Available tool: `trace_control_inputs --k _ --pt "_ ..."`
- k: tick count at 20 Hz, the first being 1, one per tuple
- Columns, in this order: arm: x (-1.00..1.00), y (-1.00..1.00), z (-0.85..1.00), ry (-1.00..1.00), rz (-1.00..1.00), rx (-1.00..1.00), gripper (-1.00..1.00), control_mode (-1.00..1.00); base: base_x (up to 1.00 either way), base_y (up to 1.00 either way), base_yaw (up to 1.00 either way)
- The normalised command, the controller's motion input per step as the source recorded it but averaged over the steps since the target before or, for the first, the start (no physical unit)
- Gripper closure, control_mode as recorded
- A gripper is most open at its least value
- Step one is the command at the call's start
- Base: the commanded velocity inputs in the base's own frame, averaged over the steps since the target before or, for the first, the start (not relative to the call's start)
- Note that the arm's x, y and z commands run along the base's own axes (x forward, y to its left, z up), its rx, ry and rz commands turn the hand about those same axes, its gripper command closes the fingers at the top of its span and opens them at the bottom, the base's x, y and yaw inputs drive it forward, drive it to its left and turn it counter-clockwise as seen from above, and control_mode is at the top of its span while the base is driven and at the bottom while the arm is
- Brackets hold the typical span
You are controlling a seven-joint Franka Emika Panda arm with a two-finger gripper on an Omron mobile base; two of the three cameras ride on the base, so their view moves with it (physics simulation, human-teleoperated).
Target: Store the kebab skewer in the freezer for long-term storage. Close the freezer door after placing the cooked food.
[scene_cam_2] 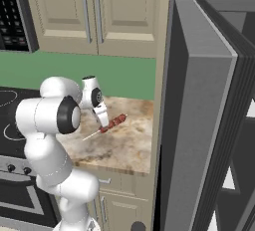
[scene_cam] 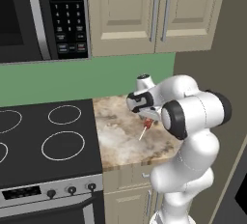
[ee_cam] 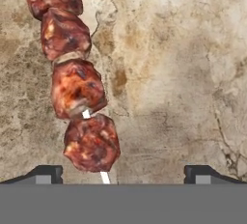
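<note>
**Nothing stored yet: the kebab skewer is on the counter, fingers apart above it**

From the left base view, you see the kebab skewer (scene_cam: 145,127) lying flat on the counter (scene_cam: 120,146) beside the stove (scene_cam: 48,141), with the gripper (scene_cam: 148,120) down just over its meat end. No lift has begun, as far as this shows.

From the right base view, the skewer (scene_cam_2: 110,123) lies at a slant on the counter (scene_cam_2: 124,150), and the gripper (scene_cam_2: 103,118) sits close above it. The freezer door (scene_cam_2: 199,140) stands swung open to your right; the shelves inside are not clearly visible.

From the hand view, the fingers (ee_cam: 46,175) stand wide apart, holding nothing. The skewer (ee_cam: 77,88) lies near the left one, not centred between them.

You have the whole job ahead: grasp, carry to the freezer, set down, shut the door.
</note>
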Motion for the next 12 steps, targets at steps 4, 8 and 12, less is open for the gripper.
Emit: trace_control_inputs --k 4,8,12 --pt "0.21 0.03 -0.29 0.00 0.00 0.00 -1.00 -1.00 0.00 0.00 0.00" --pt "0.26 0.00 -0.39 0.00 0.00 0.00 -1.00 -1.00 0.00 0.00 0.00" --pt "0.21 0.00 -0.39 0.01 0.00 0.00 -1.00 -1.00 0.00 0.00 0.00"
